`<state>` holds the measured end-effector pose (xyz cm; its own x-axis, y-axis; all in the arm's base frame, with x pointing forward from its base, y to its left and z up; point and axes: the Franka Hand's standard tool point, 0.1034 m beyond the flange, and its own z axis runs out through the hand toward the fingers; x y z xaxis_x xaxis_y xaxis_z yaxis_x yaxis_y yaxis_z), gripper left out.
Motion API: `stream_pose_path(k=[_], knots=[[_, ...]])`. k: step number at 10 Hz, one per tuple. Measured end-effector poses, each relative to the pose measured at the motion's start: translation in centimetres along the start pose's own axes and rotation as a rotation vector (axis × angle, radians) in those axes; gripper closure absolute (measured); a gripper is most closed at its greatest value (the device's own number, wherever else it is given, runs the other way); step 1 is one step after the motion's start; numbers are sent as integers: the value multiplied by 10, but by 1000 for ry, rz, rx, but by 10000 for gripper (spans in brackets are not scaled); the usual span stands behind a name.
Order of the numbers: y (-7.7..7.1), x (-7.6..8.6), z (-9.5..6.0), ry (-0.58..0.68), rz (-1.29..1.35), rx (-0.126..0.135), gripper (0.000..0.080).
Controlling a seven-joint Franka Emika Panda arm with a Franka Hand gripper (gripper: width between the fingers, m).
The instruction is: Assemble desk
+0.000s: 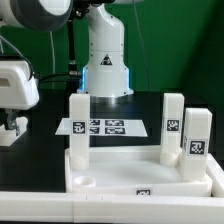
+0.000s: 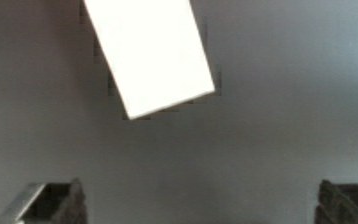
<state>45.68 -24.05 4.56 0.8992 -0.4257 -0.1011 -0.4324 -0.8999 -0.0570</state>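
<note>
Ahead of the open, empty gripper (image 2: 202,203), well apart from its spread fingers, a loose white desk leg (image 2: 153,55) lies with its long axis slightly tilted.

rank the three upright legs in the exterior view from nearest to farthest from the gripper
1. left leg, on the exterior view's left, closest to the gripper
2. inner right leg, on the right
3. outer right leg, far right
</note>
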Motion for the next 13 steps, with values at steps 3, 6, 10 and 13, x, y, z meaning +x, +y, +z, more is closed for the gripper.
stream_pose_path(k=[3, 6, 10, 13], knots=[[-4, -5, 2, -59, -33, 5, 150], [-5, -5, 8, -189, -195, -78, 150], [-12, -5, 13, -400, -207, -65, 150], [-9, -21, 25, -649, -156, -49, 150]])
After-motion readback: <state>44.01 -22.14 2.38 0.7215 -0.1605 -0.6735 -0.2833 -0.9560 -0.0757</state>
